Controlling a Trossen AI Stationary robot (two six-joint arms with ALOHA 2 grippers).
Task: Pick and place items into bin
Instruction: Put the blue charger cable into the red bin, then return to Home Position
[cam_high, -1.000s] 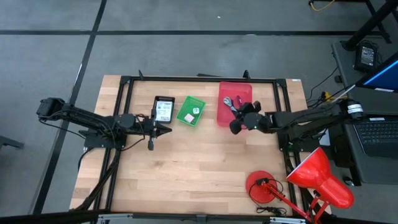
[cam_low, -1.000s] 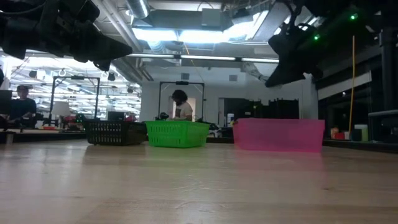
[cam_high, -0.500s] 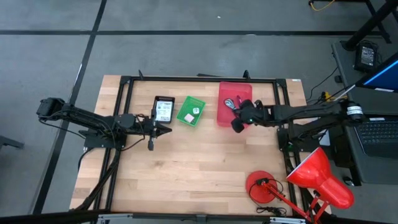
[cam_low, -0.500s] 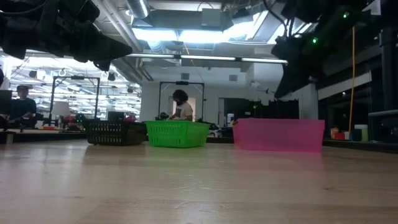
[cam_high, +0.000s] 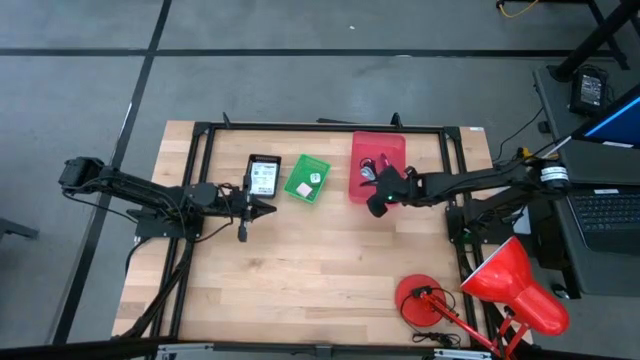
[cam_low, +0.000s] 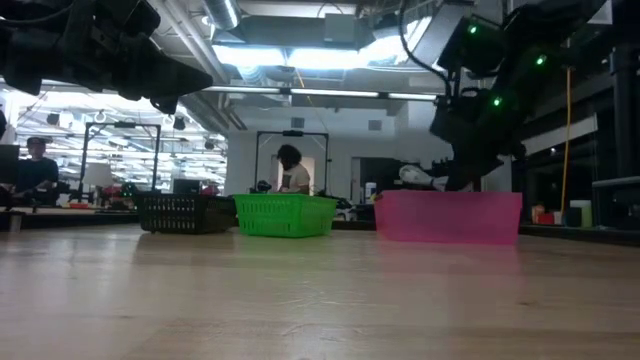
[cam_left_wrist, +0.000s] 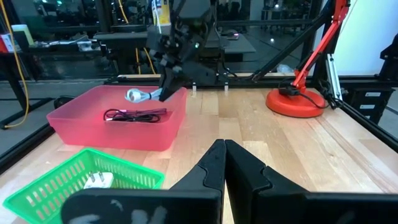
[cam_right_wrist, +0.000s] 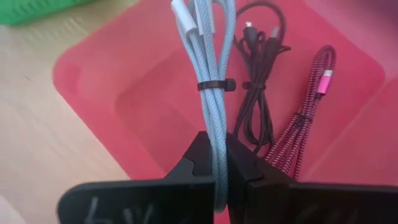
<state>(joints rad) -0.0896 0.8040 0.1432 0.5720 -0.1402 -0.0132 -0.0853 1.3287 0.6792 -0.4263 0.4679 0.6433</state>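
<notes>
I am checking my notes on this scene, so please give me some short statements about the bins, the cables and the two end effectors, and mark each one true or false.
1. The right end effector is shut on the pale blue braided cable above the red bin. True.
2. The red bin has nothing in it. False: a black cord and a red patterned cord lie in it.
3. The left end effector is shut and holds nothing. True.
4. The green bin stands to the right of the red bin in the high view. False: it stands to its left, between the black bin and the red bin.
5. The red desk lamp stands inside the red bin. False: it stands on the table near the right arm's side.
</notes>
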